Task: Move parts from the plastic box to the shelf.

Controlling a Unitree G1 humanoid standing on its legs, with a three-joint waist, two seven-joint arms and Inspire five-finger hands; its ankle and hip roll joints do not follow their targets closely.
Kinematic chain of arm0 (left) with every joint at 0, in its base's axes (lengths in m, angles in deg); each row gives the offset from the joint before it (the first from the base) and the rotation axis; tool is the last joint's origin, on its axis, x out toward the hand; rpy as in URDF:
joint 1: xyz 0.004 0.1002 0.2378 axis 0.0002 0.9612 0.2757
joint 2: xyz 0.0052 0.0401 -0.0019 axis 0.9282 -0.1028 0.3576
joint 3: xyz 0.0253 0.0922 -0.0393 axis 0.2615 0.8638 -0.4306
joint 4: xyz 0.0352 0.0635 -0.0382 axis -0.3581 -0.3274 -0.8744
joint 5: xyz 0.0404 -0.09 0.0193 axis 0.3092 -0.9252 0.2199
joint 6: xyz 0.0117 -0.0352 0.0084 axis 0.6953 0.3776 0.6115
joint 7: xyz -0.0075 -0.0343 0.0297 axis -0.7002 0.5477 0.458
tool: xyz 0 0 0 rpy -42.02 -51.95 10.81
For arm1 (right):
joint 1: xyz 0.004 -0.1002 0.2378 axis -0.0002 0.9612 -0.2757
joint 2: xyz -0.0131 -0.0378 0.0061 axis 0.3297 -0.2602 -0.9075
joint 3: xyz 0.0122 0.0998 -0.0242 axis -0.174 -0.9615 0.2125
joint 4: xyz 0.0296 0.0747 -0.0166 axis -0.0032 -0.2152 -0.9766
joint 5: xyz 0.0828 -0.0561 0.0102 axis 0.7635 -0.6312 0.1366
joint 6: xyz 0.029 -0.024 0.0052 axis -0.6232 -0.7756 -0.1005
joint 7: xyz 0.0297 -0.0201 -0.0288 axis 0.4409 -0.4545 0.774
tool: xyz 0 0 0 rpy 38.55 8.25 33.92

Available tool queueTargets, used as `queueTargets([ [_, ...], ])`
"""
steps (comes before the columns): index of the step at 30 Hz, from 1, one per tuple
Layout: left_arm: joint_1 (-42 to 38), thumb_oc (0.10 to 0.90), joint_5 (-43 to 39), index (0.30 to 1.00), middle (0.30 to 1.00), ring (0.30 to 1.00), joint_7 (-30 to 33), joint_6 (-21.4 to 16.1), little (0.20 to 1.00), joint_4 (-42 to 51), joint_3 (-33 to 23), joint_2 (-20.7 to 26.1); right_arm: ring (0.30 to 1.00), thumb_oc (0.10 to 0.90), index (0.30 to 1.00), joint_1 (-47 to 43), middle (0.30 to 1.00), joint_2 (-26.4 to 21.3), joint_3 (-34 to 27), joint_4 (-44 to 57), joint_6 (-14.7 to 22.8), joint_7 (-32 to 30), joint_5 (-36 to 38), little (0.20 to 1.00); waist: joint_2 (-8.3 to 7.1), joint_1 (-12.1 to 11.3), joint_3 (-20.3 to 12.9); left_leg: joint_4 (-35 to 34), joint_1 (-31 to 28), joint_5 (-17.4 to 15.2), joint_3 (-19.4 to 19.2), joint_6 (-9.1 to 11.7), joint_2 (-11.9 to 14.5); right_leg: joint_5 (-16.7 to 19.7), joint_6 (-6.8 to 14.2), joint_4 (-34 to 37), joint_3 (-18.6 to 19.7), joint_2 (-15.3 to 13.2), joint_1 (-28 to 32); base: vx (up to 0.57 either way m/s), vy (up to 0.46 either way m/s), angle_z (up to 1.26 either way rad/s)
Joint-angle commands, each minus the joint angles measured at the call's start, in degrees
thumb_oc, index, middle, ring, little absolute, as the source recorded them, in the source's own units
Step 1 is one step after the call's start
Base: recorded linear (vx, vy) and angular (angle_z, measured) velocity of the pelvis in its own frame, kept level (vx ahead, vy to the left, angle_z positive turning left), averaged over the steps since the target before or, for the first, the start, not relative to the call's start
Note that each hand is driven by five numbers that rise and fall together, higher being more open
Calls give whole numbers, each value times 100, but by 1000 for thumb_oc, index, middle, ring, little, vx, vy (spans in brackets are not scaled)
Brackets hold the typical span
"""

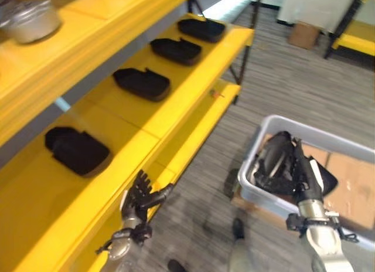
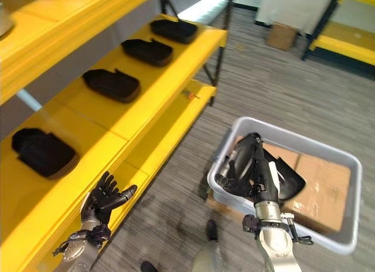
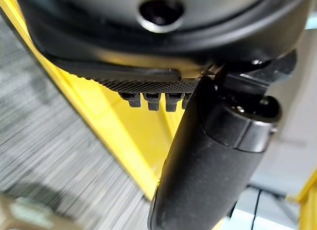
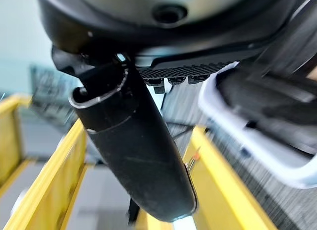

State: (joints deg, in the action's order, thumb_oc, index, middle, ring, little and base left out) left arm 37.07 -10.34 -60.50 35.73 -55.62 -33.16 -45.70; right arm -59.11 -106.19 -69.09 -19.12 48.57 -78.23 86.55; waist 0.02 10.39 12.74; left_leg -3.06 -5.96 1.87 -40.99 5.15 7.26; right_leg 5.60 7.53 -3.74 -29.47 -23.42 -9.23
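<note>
Parts (image 2: 261, 169) sit in a black heap at the near-left corner of the grey plastic box (image 2: 345, 166), which stands on cardboard to the robot's right; cardboard (image 2: 319, 187) lines the rest of the box. Four matching black parts (image 2: 111, 84) already lie in a row on the middle board of the yellow shelf (image 2: 176, 78). Right hand (image 2: 266, 181) hangs over the heap, touching or just above it; its fingers are spread, not curled on anything. Left hand (image 2: 105, 197) hovers at the shelf's front edge, fingers spread, holding nothing.

Handling, as a guess: moulded plastic shells, stiff, light, smooth and a bit slippery, not fragile. They look nested and overlapped, so one may drag another. Best hold is probably across a raised rim or narrow end, thumb against fingers.

Eye views give the layout: box, heap, shelf row, free board beside the nearest part. Right wrist view adds the box's white rim and dark parts close behind the thumb, with yellow shelf boards past it. Left wrist view gives the shelf edge and floor.
</note>
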Motion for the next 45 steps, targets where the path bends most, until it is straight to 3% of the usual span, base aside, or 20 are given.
queueTargets([
  [1, -160, 900, 137, 1000, 1000, 1000, -129, -412, 1000, 564, -370, 96, 1000, 900, 1000, -597, 1000, -98, -284, 475, 591, 75, 251, 1000, -120, -82, -60, -133, -279, -370, 684, -222, -223, 132, 575, 33, 747, 271, 310, 82, -158, 38],
  [5, -158, 900, 133, 1000, 1000, 1000, -140, -421, 1000, 541, -385, 83, 1000, 900, 1000, -497, 1000, -111, -346, 511, 616, 88, 334, 1000, -93, -30, -170, -43, -321, -254, 590, -66, 21, 33, 495, 314, 748, 541, 503, 56, -180, -5],
  [10, -109, 900, 110, 1000, 1000, 1000, -242, -406, 1000, 576, -306, -16, 1000, 900, 1000, -400, 1000, -153, -386, 496, 686, 128, 533, 1000, 87, 58, -251, 133, -405, -25, 448, 222, 455, -235, 302, 485, 801, 955, 710, 68, -199, -20],
  [11, -90, 900, 145, 1000, 1000, 1000, -317, -382, 1000, 560, -264, -47, 1000, 900, 1000, -339, 1000, -182, -440, 510, 698, 165, 538, 1000, 174, 110, -265, 162, -442, 121, 402, 346, 625, -360, 211, 526, 814, 1140, 771, 85, -224, -22],
  [16, -113, 900, 96, 1000, 1000, 1000, -406, -361, 1000, 530, -148, -105, 1000, 900, 1000, -260, 1000, -257, -541, 539, 770, 199, 670, 1000, 319, 186, -266, 353, -439, 550, 394, 637, 1078, -665, -43, 599, 850, 1565, 929, 65, -209, -13],
  [21, -154, 900, 18, 1000, 1000, 1000, -421, -358, 1000, 496, -44, -140, 1000, 900, 1000, -178, 1000, -335, -619, 588, 817, 200, 764, 1000, 313, 207, -138, 1383, -273, 975, 571, 866, 1683, -1016, -370, 604, 920, 2005, 1188, 95, -273, -16],
  [22, -145, 900, -18, 1000, 1000, 1000, -408, -358, 1000, 487, -18, -145, 1000, 900, 1000, -134, 1000, -339, -615, 590, 821, 209, 796, 1000, 271, 162, -62, 1826, -193, 1137, 850, 861, 1769, -1106, -480, 602, 1005, 2130, 1316, 141, -297, -39],
  [24, -139, 900, -54, 1000, 1000, 1000, -378, -346, 1000, 467, 2, -169, 1000, 900, 1000, -110, 1000, -377, -577, 564, 794, 241, 783, 1000, 220, 65, 4, 2218, 34, 1074, 1313, 780, 1613, -1208, -568, 635, 1090, 2209, 1447, 109, -198, -41],
  [25, -115, 900, -54, 1000, 1000, 1000, -357, -352, 1000, 471, 3, -180, 1000, 900, 1000, -105, 1000, -391, -545, 545, 773, 246, 764, 1000, 182, -16, 18, 2271, 303, 889, 1693, 639, 1339, -1222, -560, 654, 1172, 2191, 1472, 15, -63, -35],
  [26, -88, 900, -47, 1000, 1000, 1000, -342, -362, 1000, 482, -20, -207, 1000, 900, 1000, -164, 1000, -408, -470, 491, 752, 266, 771, 1000, 112, -140, 24, 2196, 718, 650, 2099, 313, 888, -1104, -542, 648, 1264, 2112, 1424, 39, -1, -36],
  [27, -55, 900, -34, 1000, 1000, 1000, -338, -385, 1000, 505, -47, -225, 1000, 900, 1000, -234, 1000, -439, -393, 440, 748, 305, 760, 1000, 46, -254, 16, 1995, 984, 374, 2467, 185, 557, -1079, -477, 671, 1428, 2086, 1465, 67, 20, -52],
  [29, 27, 900, -22, 1000, 1000, 1000, -432, -376, 1000, 575, -65, -260, 1000, 900, 1000, -222, 1000, -426, -377, 459, 718, 406, 805, 1000, 19, -225, -10, 1309, 773, 308, 2260, 193, 586, -1002, -431, 723, 1645, 2095, 1502, 142, 80, -100],
  [30, 18, 900, 24, 1000, 1000, 1000, -408, -419, 1000, 579, -61, -260, 1000, 900, 1000, -288, 1000, -425, -278, 391, 733, 403, 761, 1000, 23, -378, 8, 1075, 948, 375, 2761, 162, 341, -960, -418, 745, 1822, 2091, 1488, 138, 111, -100],
  [31, -26, 900, 45, 1000, 1000, 1000, -404, -508, 1000, 587, -103, -253, 1000, 900, 1000, -528, 1000, -454, -112, 250, 733, 457, 759, 1000, -48, -583, 61, 990, 1175, 269, 3659, 131, -106, -919, -395, 794, 2210, 2092, 1499, 91, 84, -95],
  [32, -31, 900, 45, 1000, 1000, 1000, -404, -509, 1000, 585, -106, -252, 1000, 900, 1000, -537, 1000, -453, -110, 246, 735, 457, 758, 1000, -48, -582, 57, 981, 1186, 286, 3658, 129, -106, -907, -396, 797, 2210, 2093, 1485, 81, 23, -125],
  [33, -32, 900, 43, 1000, 1000, 1000, -392, -545, 1000, 586, -97, -259, 1000, 900, 1000, -670, 1000, -414, 34, 163, 756, 494, 813, 1000, -59, -681, 71, 915, 1187, 199, 4116, 108, -307, -872, -382, 812, 2470, 2115, 1473, 36, 34, -134],
  [37, 58, 900, -73, 1000, 1000, 1000, -515, -506, 1000, 670, -102, -349, 1000, 900, 1000, -564, 1000, -375, 11, 195, 686, 666, 915, 1000, 25, -577, -88, 427, 700, 84, 3725, 26, -197, -781, -317, 844, 2719, 2118, 1402, 82, 100, -116],
  [45, 153, 900, -97, 1000, 1000, 1000, -532, -440, 1000, 699, -147, -234, 1000, 900, 1000, -439, 1000, -265, 34, 258, 539, 757, 895, 1000, 87, -450, -300, -49, 224, 16, 3212, -116, -333, -704, -154, 832, 3005, 1949, 1393, 62, 137, -23],
])
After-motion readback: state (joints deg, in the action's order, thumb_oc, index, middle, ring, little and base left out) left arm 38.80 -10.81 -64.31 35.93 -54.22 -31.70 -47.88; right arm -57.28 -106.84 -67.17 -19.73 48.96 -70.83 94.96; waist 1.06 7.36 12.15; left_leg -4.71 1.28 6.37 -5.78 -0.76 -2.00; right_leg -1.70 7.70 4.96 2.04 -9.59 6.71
